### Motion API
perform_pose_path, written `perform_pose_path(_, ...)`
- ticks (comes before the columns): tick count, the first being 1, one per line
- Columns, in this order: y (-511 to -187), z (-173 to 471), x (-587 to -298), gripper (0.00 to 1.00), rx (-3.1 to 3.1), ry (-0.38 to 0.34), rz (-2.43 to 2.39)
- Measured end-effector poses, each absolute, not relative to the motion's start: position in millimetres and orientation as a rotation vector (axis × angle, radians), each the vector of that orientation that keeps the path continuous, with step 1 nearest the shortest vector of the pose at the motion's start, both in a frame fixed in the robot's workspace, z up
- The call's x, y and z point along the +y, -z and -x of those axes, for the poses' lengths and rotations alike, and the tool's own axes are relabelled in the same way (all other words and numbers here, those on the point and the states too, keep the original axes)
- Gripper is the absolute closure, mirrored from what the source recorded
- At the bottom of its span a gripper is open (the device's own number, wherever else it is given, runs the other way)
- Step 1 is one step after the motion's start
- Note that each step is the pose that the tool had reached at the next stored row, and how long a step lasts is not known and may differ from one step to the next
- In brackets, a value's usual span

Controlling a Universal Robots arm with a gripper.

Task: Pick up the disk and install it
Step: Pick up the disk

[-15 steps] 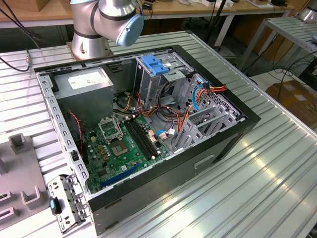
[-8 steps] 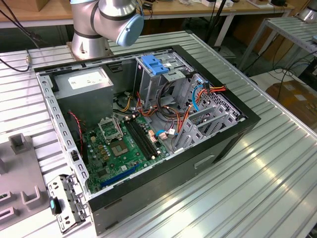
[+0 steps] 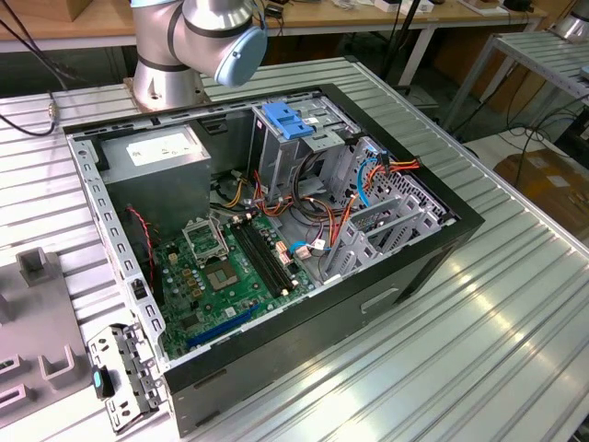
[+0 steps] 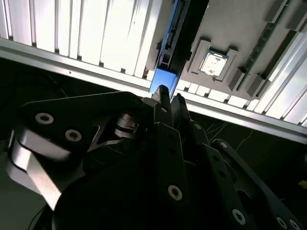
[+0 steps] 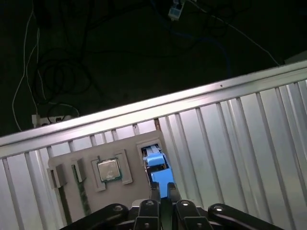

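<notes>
nearest the lens in both wrist views is the black linkage of the gripper (image 5: 163,190). just past it the two fingers (image 5: 155,194) stand close together, one on each side of the blue plastic end of the disk (image 5: 157,165). they look to be pinching it, though the fingers themselves mask the contact. the disk stands on edge in a pocket of a grey holder (image 5: 112,199) that lies on the ribbed metal surface (image 5: 240,143). a square processor chip (image 5: 109,170) sits in the pocket just beside it.

the step in hand reads as the pick-up. to do it well, i'd keep the grip centred on the carrier end and draw the disk straight along its pocket with no tilt, since a skewed pull could bind it against the walls. the body is metal and likely heavy for a hold on plastic, so firm and slow seems wise.

hard to make out: the label and most of the disk's body are down in the pocket, and i cannot tell how deep it is seated. farther off, in the exterior view, the holder runs off the exterior view's left edge. the open computer case (image 3: 405,267) lies in the middle, and the arm (image 3: 198,37) is cut off at the far edge.
</notes>
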State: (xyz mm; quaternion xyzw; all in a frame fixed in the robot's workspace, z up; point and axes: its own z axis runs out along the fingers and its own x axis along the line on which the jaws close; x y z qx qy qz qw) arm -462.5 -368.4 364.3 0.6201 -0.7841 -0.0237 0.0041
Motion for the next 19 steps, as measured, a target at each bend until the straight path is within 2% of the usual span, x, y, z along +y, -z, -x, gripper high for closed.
perform_pose_path(4, -359, 463, -368, 0.58, -2.388, 0.074, -2.025)
perform_pose_path(5, -357, 463, -368, 0.58, -2.378, 0.074, -2.036)
perform_pose_path(6, -354, 463, -368, 0.52, -2.368, 0.073, -2.048)
perform_pose_path(19, -344, 463, -368, 0.52, -2.32, 0.064, -2.11)
